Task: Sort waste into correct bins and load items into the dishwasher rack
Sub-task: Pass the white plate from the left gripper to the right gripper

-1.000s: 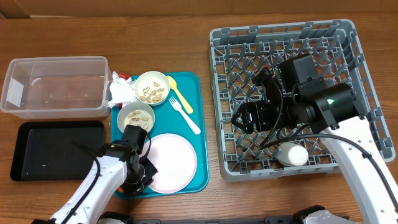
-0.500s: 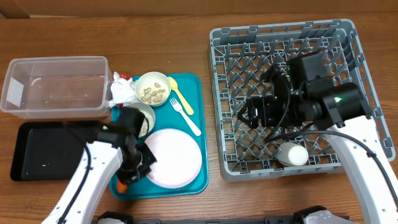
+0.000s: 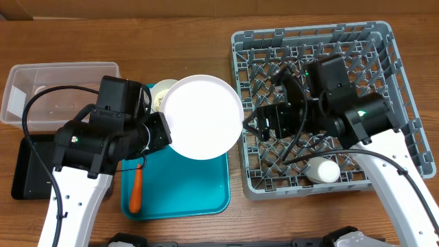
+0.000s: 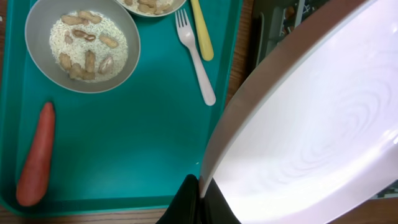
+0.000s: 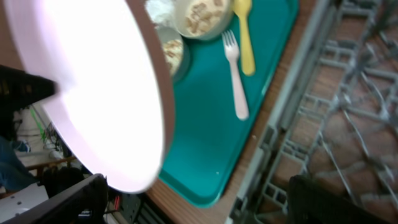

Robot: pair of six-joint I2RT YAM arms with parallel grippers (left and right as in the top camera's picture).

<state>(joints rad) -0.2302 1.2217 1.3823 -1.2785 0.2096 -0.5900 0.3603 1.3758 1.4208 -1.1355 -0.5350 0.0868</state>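
Left hand (image 4: 198, 196) is pinching the rim of the round white-pink plate (image 3: 202, 116). The plate's tilted up off the teal tray (image 3: 185, 199), hanging over its top right corner. On the tray: orange carrot (image 3: 136, 189), bowl (image 4: 81, 43) of rice and nuts, white fork (image 4: 198, 56), yellow spoon (image 4: 202, 31). Right hand (image 3: 255, 125) gapes wide beside the plate. White cup (image 3: 322, 170) lies sideways in the grey rack (image 3: 405, 82).

plate (image 4: 311, 130) pinched at rim by left gripper (image 4: 199, 190), above teal tray (image 4: 143, 143); on tray: bowl of rice (image 4: 81, 43), carrot (image 4: 34, 155), fork (image 4: 198, 62), spoon (image 4: 202, 31).
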